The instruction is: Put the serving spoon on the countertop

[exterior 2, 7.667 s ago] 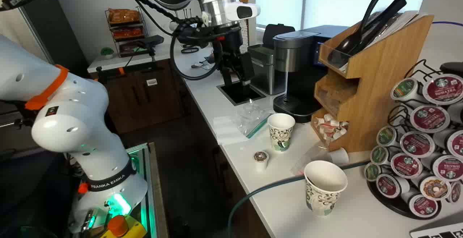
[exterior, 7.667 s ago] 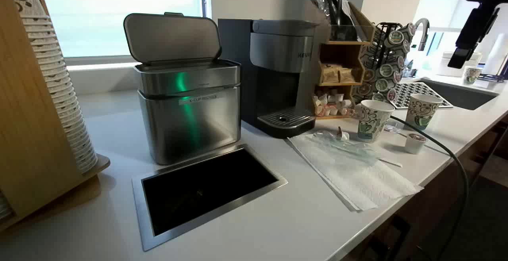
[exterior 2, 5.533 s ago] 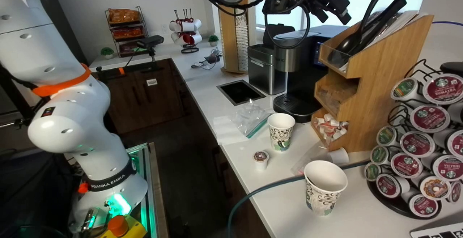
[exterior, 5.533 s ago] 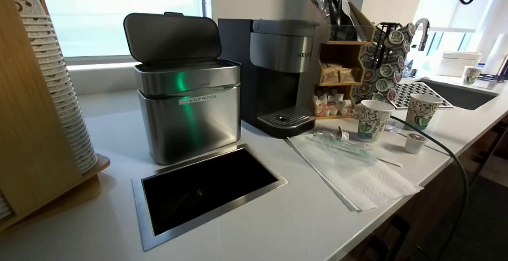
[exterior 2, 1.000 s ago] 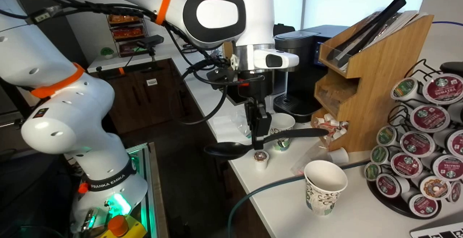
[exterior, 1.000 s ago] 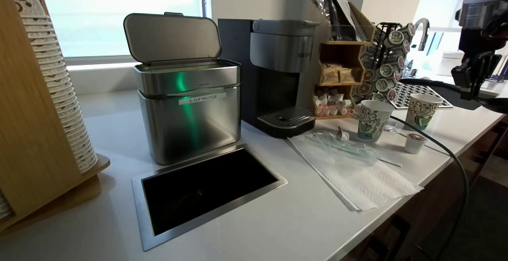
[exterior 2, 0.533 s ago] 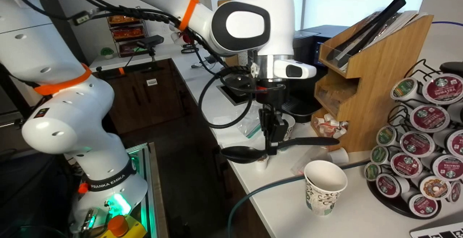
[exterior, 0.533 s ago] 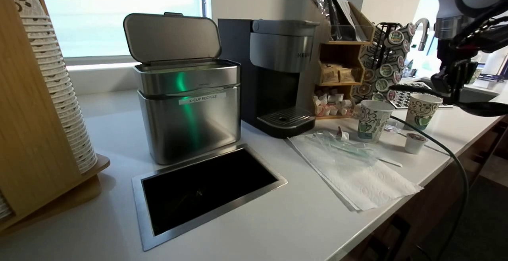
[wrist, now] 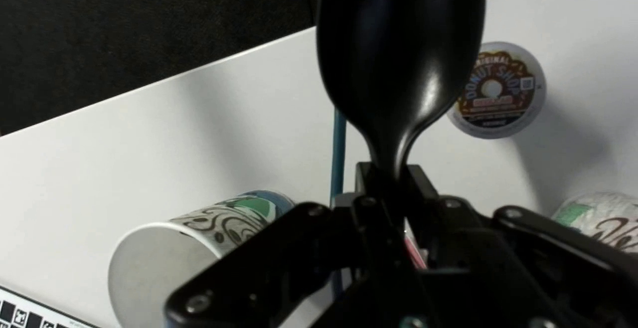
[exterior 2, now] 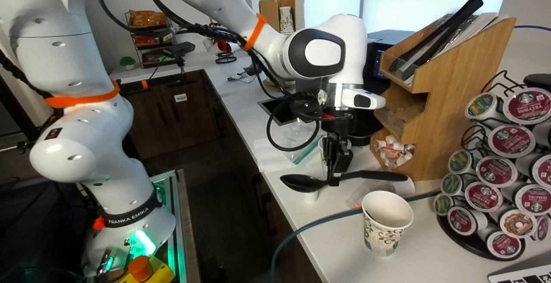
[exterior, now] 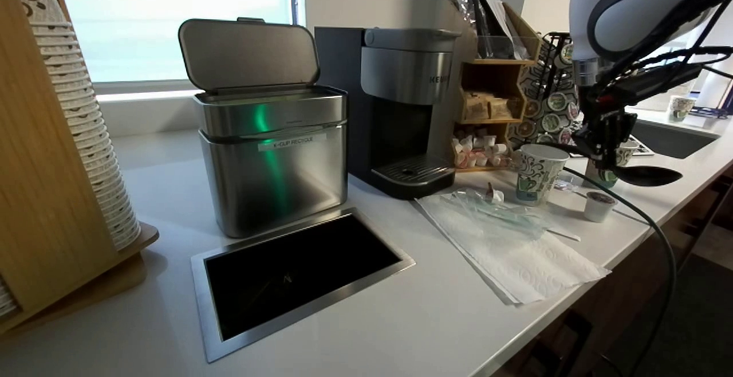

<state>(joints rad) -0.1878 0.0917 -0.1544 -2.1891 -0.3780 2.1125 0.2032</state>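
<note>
The serving spoon, black with a long handle, lies roughly level above the countertop. My gripper points down and is shut on its handle close to the bowl. In the wrist view the spoon's bowl extends away beyond the fingertips, and the handle behind them is hidden by the gripper. An exterior view shows the spoon's bowl apart from the white countertop below. The bowl is over or near a coffee pod; whether they touch I cannot tell.
Two paper cups stand near the spoon, with the coffee pod and a dark cable across the counter. The wooden organizer, pod rack, coffee machine and steel bin line the back.
Several seconds ago the spoon stood in the organizer's top bin and my gripper was empty. Over the last second, gripper and spoon have come lower and further in over the countertop.
</note>
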